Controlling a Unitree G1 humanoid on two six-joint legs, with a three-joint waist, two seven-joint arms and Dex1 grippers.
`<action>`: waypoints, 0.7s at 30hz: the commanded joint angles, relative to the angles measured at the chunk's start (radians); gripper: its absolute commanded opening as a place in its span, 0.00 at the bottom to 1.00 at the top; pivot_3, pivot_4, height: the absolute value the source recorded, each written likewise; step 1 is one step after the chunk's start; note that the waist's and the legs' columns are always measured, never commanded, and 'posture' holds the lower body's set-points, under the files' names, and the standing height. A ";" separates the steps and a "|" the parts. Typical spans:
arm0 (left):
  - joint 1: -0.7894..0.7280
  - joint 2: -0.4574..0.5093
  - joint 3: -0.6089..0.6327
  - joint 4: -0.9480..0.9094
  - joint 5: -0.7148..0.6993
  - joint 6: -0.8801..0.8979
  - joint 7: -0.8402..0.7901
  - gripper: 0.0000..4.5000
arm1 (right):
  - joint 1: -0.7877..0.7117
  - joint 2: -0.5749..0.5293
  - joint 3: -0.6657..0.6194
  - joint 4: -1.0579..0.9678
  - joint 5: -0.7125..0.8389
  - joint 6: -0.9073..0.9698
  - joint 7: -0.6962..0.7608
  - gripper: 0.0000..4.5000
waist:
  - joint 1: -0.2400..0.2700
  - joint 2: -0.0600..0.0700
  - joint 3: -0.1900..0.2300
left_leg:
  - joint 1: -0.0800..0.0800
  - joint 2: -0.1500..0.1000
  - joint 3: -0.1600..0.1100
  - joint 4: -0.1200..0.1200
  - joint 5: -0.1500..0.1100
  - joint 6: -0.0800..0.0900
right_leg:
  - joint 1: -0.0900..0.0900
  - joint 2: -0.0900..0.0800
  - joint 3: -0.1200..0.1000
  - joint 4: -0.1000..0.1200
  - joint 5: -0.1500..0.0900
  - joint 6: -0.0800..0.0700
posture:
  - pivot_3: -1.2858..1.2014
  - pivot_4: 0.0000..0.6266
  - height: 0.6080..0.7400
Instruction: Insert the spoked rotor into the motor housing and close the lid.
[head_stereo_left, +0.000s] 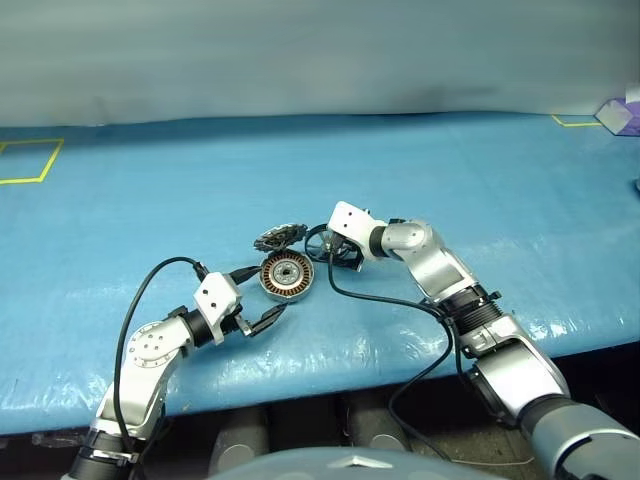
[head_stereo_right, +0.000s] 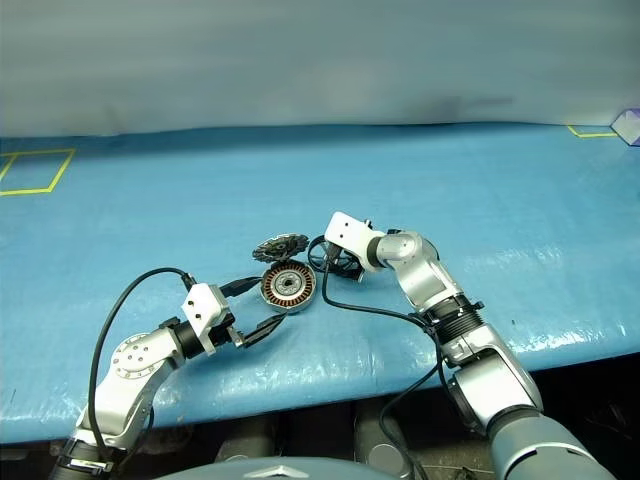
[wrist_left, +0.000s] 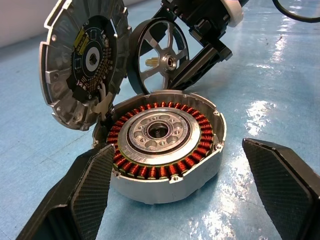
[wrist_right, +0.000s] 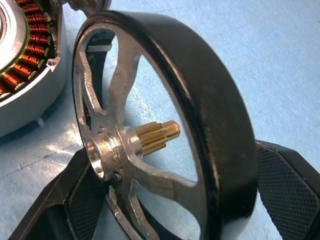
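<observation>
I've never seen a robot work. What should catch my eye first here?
An opened motor housing in the middle of the blue table, copper windings showing, its lid tipped up behind. Beside it stands the spoked rotor on edge between the right gripper's open fingers; the left gripper waits open around the housing.

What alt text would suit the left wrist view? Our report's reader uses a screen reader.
A round motor housing with copper windings sits on a blue table, its lid hinged up. Behind it, a spoked rotor stands on edge by the right pincer; the left pincer's fingers flank the housing, open.
</observation>
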 joint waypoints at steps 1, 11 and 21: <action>-0.005 -0.003 -0.006 -0.002 0.002 -0.019 0.000 0.99 | -0.003 -0.017 -0.041 -0.037 -0.015 -0.009 -0.045 1.00 | 0.001 0.000 0.000 | 0.000 0.000 0.000 0.000 0.000 0.000 | 0.000 0.000 0.000 0.000 0.000 0.000 | 0.52 0.24 1.00; -0.009 -0.002 -0.016 0.002 0.002 -0.020 -0.003 0.99 | 0.011 -0.032 -0.078 -0.118 0.003 0.013 -0.064 1.00 | 0.001 0.000 0.000 | -0.001 0.000 0.000 -0.001 0.000 0.000 | -0.001 0.000 0.000 0.000 0.000 0.000 | 0.52 0.24 1.00; -0.002 0.000 -0.014 0.001 0.002 -0.020 0.003 0.99 | 0.019 -0.008 -0.046 -0.123 -0.001 -0.008 -0.037 1.00 | 0.001 0.000 0.000 | -0.001 0.000 0.000 0.000 0.000 0.000 | -0.001 0.000 0.000 0.000 0.000 0.000 | 0.52 0.24 1.00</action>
